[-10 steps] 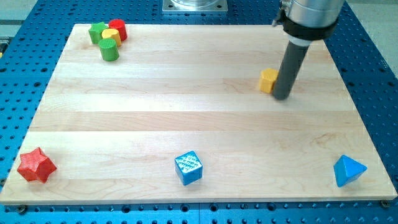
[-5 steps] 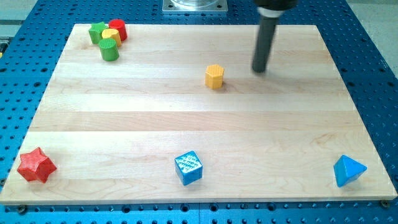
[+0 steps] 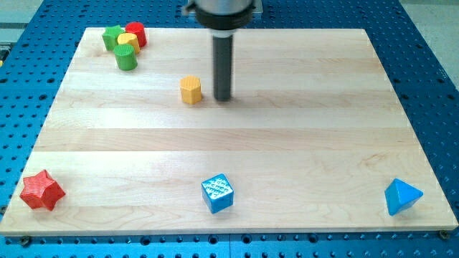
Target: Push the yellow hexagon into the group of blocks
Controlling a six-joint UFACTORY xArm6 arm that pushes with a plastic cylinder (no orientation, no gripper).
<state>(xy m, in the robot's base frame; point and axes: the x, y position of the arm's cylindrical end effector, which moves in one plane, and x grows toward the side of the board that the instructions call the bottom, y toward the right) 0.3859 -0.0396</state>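
Just right of the small yellow plastic hexagon [image 3: 191,89], apart: my tip [image 3: 223,98], a jawless rod tool, toward the wooden tabletop's [image 3: 237,150] top edge.

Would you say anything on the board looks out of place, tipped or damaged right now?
Nothing stands out. The yellow hexagon sits upright just left of my tip, apart from the group of blocks at the view's top left; nothing looks damaged.

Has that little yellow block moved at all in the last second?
Yes. The yellow hexagon has slid toward the view's left, closing on the fixed group of blocks at the board's top-left corner. My tip sits just to its right.
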